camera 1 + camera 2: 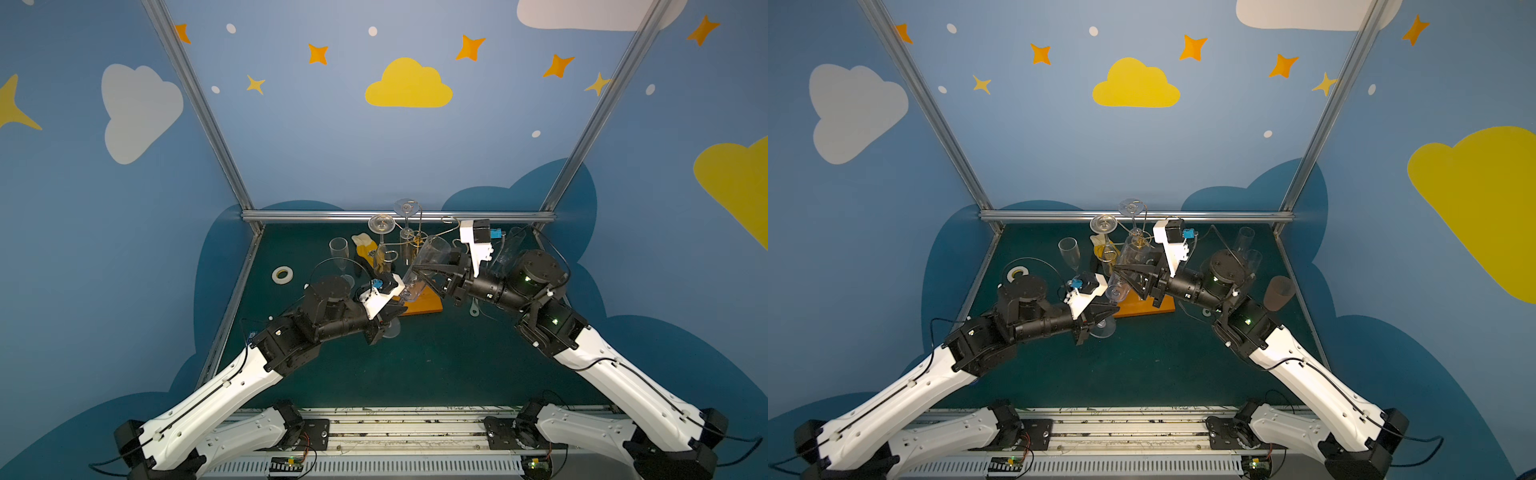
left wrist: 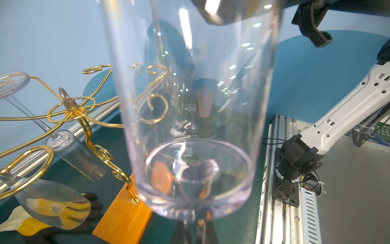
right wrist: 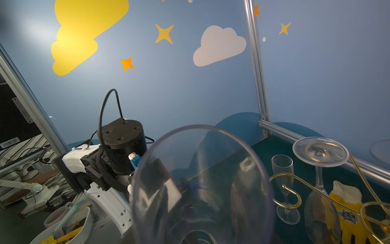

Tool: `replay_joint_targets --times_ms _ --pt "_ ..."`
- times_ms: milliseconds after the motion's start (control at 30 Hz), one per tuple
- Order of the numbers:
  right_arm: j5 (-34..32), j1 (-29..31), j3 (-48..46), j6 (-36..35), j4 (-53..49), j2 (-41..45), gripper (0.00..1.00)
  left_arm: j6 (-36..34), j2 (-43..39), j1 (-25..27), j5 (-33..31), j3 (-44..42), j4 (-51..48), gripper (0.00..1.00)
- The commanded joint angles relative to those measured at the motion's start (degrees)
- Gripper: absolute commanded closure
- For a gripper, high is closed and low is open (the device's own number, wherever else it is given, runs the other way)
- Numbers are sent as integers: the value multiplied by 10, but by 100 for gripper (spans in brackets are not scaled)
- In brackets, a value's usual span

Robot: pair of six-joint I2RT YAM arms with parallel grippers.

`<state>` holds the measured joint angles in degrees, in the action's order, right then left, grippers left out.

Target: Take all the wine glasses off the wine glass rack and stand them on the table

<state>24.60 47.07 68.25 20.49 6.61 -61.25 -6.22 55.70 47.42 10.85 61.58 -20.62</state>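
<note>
This is a robot test cell in a lab, not a home. The wine glass rack [image 1: 426,308] stands on a dark green tabletop [image 1: 415,365]. Just behind the rack, aluminium profile bars [image 1: 399,216] and blue panel walls [image 1: 332,158] painted with clouds and stars box the tabletop in. At the edge farthest from the rack, a white-and-black left arm [image 1: 232,386] and right arm [image 1: 623,382] are bolted to a metal rail [image 1: 407,432], next to a slotted cable duct [image 1: 374,467] and bare circuit boards [image 1: 286,462].
</note>
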Motion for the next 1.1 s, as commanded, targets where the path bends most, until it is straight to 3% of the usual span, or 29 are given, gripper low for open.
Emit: replay_joint_targets --times_ms 0,167,300,500,833,1067 --pt "-1 -2 2 9 21 1 68 -22 4 4 1 15 -4 97" --pt "2 -1 -4 8 26 5 72 -21 1 5 -3 14 -4 95" --pt "-2 -1 -11 2 25 13 74 -15 -6 5 -8 6 7 62" --pt "-23 -1 -27 -21 3 41 73 5 -31 6 0 -13 36 33" --pt "-89 -3 -61 -81 -78 113 73 33 -71 6 -25 -54 77 28" --pt "-177 -3 -103 -113 -116 170 74 59 -111 6 -77 -99 121 28"
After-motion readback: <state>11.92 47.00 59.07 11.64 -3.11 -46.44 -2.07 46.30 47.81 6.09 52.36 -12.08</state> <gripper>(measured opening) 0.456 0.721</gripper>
